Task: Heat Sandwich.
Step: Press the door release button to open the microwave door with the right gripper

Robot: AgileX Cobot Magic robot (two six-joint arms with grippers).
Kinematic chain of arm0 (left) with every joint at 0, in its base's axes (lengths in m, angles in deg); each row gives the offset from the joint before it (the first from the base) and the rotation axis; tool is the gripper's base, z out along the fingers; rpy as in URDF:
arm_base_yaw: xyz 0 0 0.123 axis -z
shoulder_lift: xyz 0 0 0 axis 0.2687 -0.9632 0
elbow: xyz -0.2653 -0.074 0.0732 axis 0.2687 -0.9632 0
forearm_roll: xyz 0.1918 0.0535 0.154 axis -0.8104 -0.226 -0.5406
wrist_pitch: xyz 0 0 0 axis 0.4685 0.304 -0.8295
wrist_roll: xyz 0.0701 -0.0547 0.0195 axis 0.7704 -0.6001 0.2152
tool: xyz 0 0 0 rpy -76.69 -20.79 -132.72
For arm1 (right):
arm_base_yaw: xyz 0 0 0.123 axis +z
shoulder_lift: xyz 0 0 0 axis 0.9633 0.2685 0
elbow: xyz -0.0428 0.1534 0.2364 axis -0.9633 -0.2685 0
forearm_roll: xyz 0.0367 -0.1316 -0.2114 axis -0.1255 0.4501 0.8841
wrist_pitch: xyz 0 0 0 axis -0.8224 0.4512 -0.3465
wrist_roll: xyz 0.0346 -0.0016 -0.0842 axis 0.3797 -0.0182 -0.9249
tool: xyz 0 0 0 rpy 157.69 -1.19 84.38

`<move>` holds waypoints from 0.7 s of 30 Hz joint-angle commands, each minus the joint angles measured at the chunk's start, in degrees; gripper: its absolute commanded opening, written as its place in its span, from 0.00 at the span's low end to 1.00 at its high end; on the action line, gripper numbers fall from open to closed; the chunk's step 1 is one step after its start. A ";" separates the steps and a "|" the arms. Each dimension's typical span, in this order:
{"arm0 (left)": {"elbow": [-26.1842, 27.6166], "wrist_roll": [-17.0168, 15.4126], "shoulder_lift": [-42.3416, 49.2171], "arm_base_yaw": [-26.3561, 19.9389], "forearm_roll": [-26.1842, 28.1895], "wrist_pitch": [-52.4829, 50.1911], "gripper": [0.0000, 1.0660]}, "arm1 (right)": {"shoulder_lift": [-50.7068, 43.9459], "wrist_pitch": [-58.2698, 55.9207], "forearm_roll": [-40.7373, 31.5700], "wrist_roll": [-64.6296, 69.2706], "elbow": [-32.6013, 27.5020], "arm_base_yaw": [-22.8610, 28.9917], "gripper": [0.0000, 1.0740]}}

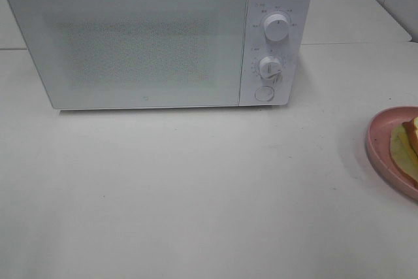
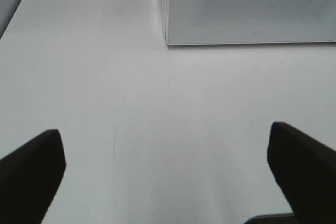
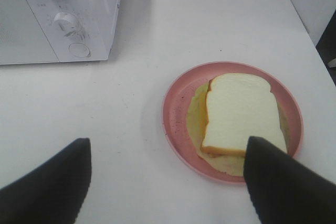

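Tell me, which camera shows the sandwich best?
The right wrist view: nearly the whole sandwich shows on its pink plate. The exterior high view catches only a sliver at its right edge; the left wrist view shows none of it.

The white table [image 1: 196, 194] carries a closed white microwave [image 1: 130, 44] and, well apart, a pink plate [image 1: 377, 142].
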 commanded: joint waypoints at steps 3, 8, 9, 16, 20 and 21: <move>-0.23 0.06 1.49 0.46 0.17 -0.57 0.95 | 3.67 4.93 0.00 -0.23 0.11 0.11 0.71; -0.23 0.06 1.49 0.46 0.17 -0.57 0.95 | 8.48 9.28 0.00 -0.23 0.11 0.11 0.71; -0.23 0.06 1.49 0.46 0.17 -0.57 0.95 | 10.31 10.66 0.00 -0.11 0.11 0.11 0.71; -0.23 0.06 1.49 0.46 0.17 -0.57 0.95 | 15.70 14.67 0.00 -0.11 0.11 0.11 0.71; -0.23 0.06 1.49 0.46 0.17 -0.57 0.95 | 18.79 17.25 0.06 -0.11 0.11 0.11 0.71; -0.23 0.06 1.49 0.46 0.17 -0.57 0.95 | 19.65 17.82 0.06 -0.11 0.11 0.11 0.71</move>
